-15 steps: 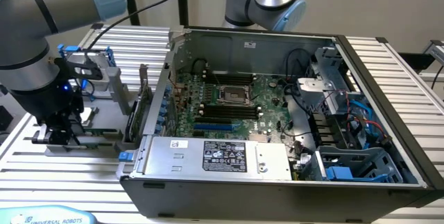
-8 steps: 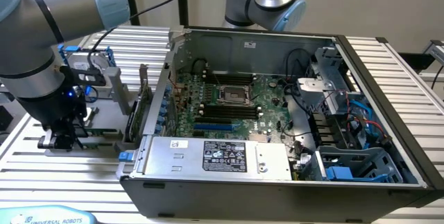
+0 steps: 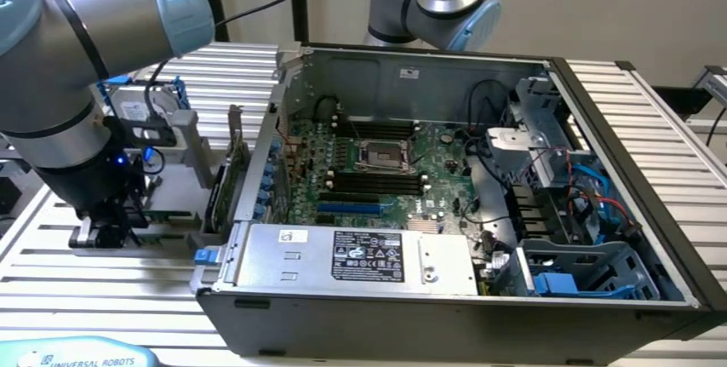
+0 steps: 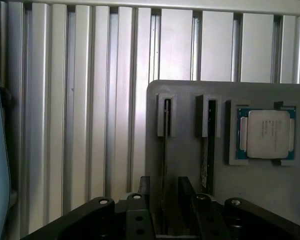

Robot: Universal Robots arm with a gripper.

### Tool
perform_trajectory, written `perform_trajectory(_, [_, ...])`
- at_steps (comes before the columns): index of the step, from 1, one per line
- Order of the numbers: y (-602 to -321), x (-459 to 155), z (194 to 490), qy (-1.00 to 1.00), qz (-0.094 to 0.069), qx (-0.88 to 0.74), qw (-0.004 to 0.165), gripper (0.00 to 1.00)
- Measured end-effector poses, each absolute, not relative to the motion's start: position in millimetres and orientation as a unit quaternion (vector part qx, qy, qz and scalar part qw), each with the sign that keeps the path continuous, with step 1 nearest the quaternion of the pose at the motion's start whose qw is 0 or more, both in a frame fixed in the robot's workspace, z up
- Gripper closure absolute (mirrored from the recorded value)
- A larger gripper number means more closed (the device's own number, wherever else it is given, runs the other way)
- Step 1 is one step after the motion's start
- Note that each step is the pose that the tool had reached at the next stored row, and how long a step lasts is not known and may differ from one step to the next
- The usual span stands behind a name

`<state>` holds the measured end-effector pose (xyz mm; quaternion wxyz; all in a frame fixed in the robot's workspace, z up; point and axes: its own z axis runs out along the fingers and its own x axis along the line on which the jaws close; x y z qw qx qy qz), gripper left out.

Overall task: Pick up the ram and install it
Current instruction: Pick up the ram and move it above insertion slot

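Note:
In the wrist view two ram sticks stand on edge in the slots of a grey holder (image 4: 190,100). One ram stick (image 4: 166,131) runs down between my fingers; the other ram stick (image 4: 208,145) stands beside it. My gripper (image 4: 165,189) is open, with one finger on each side of the first stick and a gap to it on both sides. In the exterior view the gripper (image 3: 100,232) hangs low over the holder, left of the open computer case (image 3: 455,316). The motherboard's black ram slots (image 3: 366,185) lie inside the case.
A square silver processor chip (image 4: 268,133) sits in a pocket of the holder beside the sticks. An upright expansion card (image 3: 233,171) stands between the holder and the case wall. A second arm (image 3: 437,5) rises behind the case. The ribbed metal table (image 4: 90,100) surrounds the holder.

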<state>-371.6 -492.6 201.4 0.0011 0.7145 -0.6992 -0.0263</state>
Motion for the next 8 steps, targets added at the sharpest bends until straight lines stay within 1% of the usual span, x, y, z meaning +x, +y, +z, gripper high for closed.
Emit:
perform_trajectory(3, [-492.5,-371.6,199.2,-0.698,-0.029,0.715,-0.002,0.64])
perform_trajectory(8, [-492.6,-371.6,197.3,-0.698,-0.029,0.716,-0.002,0.64])
